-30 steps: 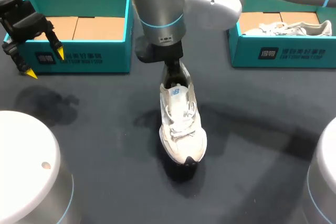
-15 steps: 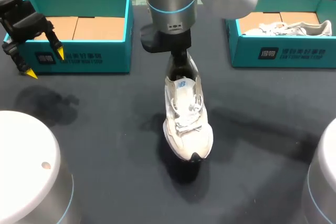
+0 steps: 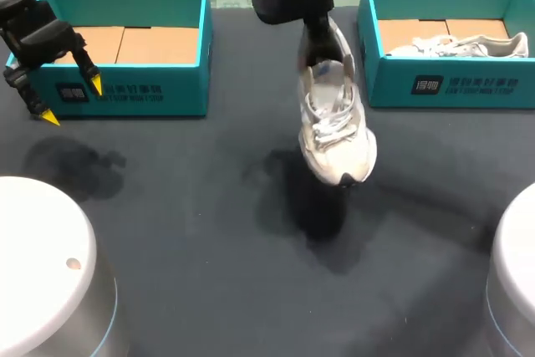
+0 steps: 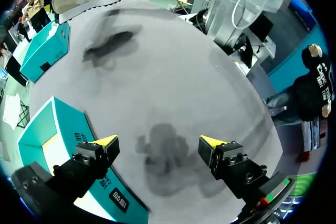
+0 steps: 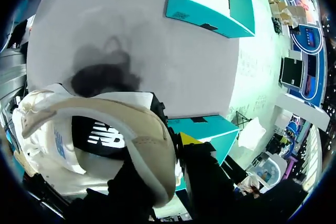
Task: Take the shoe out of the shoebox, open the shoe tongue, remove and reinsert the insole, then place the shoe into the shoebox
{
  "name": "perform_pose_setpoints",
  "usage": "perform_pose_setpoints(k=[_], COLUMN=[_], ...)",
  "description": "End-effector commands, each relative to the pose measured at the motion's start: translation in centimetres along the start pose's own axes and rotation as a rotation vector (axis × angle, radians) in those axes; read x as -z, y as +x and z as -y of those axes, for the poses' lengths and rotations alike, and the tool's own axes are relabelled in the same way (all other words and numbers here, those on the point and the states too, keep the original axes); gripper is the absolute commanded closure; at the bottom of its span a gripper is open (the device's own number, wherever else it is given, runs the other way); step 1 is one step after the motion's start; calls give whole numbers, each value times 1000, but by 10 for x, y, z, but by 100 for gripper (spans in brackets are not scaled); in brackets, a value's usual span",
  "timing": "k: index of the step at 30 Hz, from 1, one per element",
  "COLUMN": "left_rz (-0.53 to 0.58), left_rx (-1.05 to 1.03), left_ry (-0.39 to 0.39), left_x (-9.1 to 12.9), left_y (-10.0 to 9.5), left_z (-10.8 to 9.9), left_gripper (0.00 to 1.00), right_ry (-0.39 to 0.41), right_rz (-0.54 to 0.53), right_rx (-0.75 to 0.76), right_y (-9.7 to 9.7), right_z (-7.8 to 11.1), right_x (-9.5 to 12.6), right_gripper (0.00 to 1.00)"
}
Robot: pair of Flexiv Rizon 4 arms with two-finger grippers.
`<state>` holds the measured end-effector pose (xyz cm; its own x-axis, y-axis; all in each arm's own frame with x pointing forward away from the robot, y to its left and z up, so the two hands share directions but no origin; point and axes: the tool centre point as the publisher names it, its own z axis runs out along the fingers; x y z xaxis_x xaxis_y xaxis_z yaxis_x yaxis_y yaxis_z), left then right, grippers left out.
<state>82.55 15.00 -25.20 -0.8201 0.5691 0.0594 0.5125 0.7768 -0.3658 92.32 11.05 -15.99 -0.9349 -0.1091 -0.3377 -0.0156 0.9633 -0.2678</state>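
A white lace-up shoe (image 3: 334,119) hangs toe-down above the dark table, with its shadow on the surface below. My right gripper (image 3: 316,39) is shut on its heel collar. In the right wrist view one yellow-tipped finger (image 5: 189,139) presses the outside of the heel of the shoe (image 5: 105,124), and the other finger is hidden inside. The right shoebox (image 3: 451,85) holds a second white shoe (image 3: 468,43). My left gripper (image 3: 73,100) stands open at the front left corner of the left shoebox (image 3: 125,94), holding nothing. In the left wrist view that gripper (image 4: 158,142) frames bare table.
Both teal boxes stand along the table's far edge, and the left one shows only a cardboard floor (image 3: 125,43). A gap of dark table lies between them. The two white arm bases (image 3: 42,265) rise at the near corners.
My right arm has carried the shoe up, to the right and toward the far edge, nearer the right shoebox. The left arm has not moved.
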Motion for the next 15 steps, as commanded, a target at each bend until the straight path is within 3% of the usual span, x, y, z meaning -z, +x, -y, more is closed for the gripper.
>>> perform_pose_setpoints(k=[1, 12, 15], left_rz=[-1, -1, -1], left_rx=[0, 0, 0], left_ry=[-3, -3, -3], left_x=[0, 0, 0], left_y=[0, 0, 0], left_z=[0, 0, 0], left_gripper=[0, 0, 0], right_ry=[-36, -36, -4], right_rz=[5, 5, 23], right_rx=[19, 19, -24], right_y=[-24, -24, -42], right_z=[15, 15, 41], right_x=[8, 8, 5], right_gripper=[100, 100, 100])
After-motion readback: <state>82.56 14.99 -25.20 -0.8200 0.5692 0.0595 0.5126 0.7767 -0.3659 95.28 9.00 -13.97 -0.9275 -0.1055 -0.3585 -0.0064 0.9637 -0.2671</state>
